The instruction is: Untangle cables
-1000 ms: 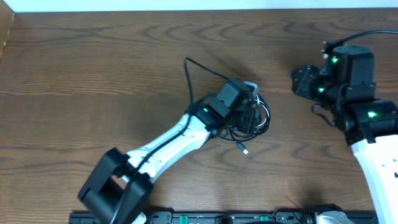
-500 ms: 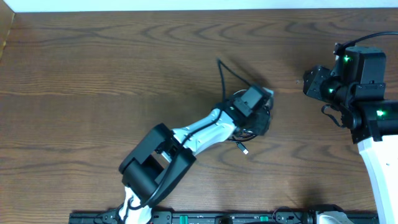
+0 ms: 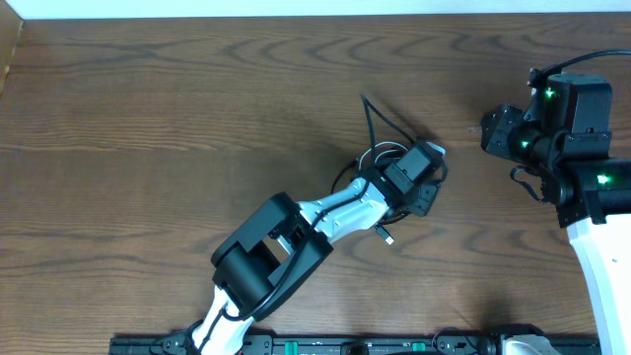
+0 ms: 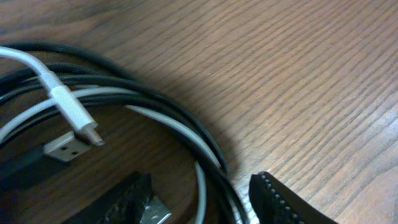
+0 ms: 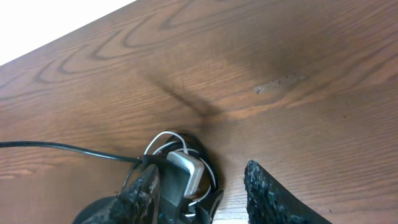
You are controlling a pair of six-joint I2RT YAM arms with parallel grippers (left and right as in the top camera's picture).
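My left gripper stands half open, empty, astride both the white cable and the black cable on the table. Closing here risks pinching both and dragging the whole tangle. Beyond, my right gripper hangs open, empty: nothing anchors the coil.

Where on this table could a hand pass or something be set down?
Free: the bare table left of the left arm, and the gap between the cables and the right arm. Crowded: the centre, where the left gripper straddles the tangle.
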